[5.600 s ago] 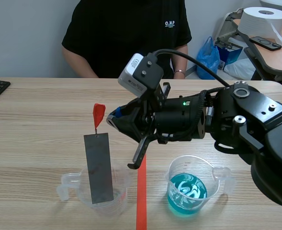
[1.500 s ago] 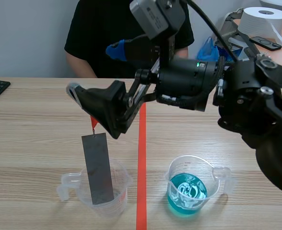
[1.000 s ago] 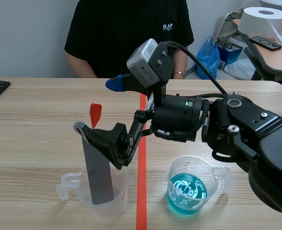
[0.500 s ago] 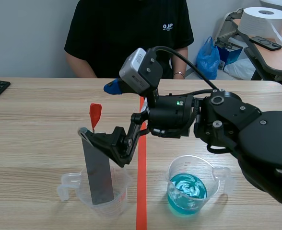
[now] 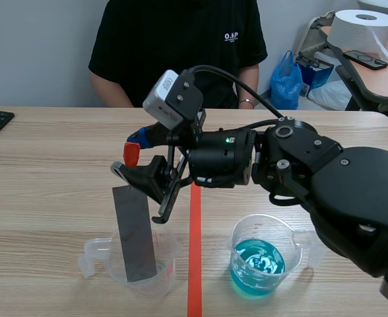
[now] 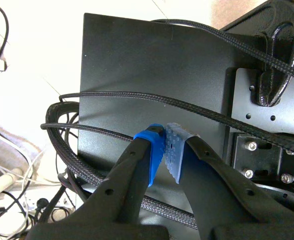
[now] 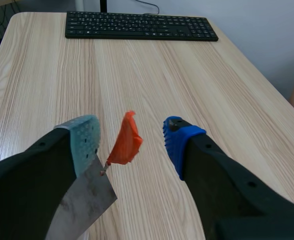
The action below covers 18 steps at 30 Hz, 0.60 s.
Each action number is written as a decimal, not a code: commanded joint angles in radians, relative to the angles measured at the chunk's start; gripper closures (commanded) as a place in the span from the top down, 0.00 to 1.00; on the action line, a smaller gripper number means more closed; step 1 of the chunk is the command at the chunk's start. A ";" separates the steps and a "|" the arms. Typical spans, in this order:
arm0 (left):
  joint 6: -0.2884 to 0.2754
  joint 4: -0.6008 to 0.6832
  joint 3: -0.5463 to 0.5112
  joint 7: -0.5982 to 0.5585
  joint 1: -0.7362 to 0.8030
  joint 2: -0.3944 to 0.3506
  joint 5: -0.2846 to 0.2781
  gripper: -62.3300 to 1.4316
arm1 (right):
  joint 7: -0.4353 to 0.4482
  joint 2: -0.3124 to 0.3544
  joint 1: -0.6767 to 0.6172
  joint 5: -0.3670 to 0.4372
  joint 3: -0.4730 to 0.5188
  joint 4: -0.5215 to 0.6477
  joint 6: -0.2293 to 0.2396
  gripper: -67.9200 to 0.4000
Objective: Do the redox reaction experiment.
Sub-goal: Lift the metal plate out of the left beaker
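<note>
The right arm (image 5: 313, 172) reaches across above the clear beaker (image 5: 94, 254). This is probably to lift the metal out for the redox step.

The right gripper (image 5: 129, 155) hangs just above this beaker. Its jaws stand apart on either side of the red tab (image 5: 132, 153), gripping nothing yet.

The left gripper (image 6: 166, 150) is nowhere near the clear beaker. Its pads are pressed together on nothing, facing a black panel (image 6: 137, 60) and cables (image 6: 112, 95).

The grey metal plate (image 5: 136, 231) stands in the clear beaker, leaning on its rim. Its top sticks out so the tab, fixed there on a thin wire, can serve as a handle.

I see no liquid in the clear beaker, only the plate. The second beaker (image 5: 301, 243) stands beside it, across the tape line. It holds the blue solution (image 5: 257, 263), apparently waiting for the plate.
</note>
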 commanded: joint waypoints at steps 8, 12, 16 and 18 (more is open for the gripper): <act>-0.002 0.006 -0.003 -0.014 0.010 -0.003 0.000 0.07 | 0.002 -0.002 0.020 0.014 0.000 0.008 0.003 0.14; -0.002 0.006 -0.003 -0.014 0.010 -0.003 0.000 0.07 | 0.012 -0.002 0.020 0.014 0.000 0.008 0.003 0.02; -0.002 0.006 -0.003 -0.014 0.010 -0.003 0.000 0.07 | 0.064 -0.002 0.020 0.015 0.000 0.016 0.014 0.01; -0.002 0.006 -0.003 -0.014 0.010 -0.003 0.000 0.07 | 0.064 -0.002 0.020 0.015 0.000 0.031 0.014 0.02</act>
